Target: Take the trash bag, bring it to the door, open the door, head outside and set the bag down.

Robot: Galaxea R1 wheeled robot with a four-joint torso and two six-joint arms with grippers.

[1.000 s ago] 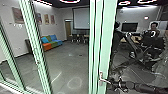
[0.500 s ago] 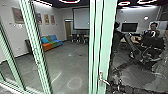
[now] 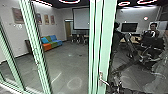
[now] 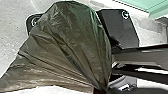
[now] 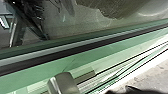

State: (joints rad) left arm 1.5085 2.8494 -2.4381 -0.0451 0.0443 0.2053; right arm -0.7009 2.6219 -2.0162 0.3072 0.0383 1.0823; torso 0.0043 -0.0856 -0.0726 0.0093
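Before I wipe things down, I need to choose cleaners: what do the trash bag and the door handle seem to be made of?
The trash bag looks like thin plastic film with a slight sheen, judging by its fine, gathered creases. The door handle is probably metal with a satin finish: it is silvery with soft highlights, though which metal I can't tell.

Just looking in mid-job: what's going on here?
The robot seems to be carrying a dark trash bag on its left side, gathered into a neck. Its right wrist camera is close to the metal lever handle on the green-framed glass door; whether the handle is gripped, I can't tell. A person shows in the room.
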